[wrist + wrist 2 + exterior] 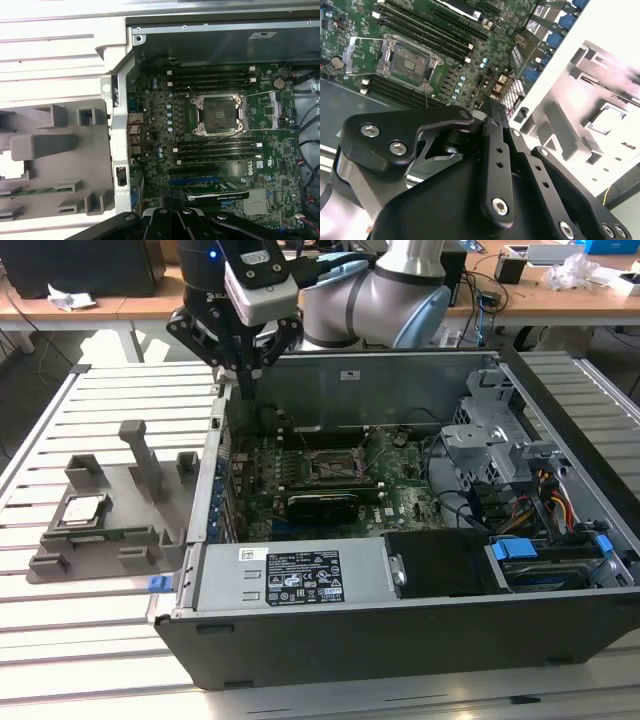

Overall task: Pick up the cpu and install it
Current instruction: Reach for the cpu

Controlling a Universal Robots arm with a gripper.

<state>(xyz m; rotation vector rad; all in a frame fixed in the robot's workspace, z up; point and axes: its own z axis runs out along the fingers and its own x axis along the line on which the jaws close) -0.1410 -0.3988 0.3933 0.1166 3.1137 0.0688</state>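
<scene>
The cpu (pixel 82 510) lies flat on the grey holder (pixel 120 540), at about eight o'clock from the gripper (pixel 246 390) in the exterior view; the claw looks clenched and empty; the chip is probably light, stiff and fragile underneath; take it by opposite edges.

Cpu (pixel 82 509): dull silver top, pale rim. Holder tray (pixel 130 495): plain grey. Counter (pixel 110 400): white, patterned in parallel slats. Motherboard (pixel 405 498): green with black slots. Claw (pixel 246 388): matte black. Computer case (pixel 400 650): dark grey. Drive tab (pixel 520 548): blue. Wires (pixel 556 505): yellow and red.
</scene>
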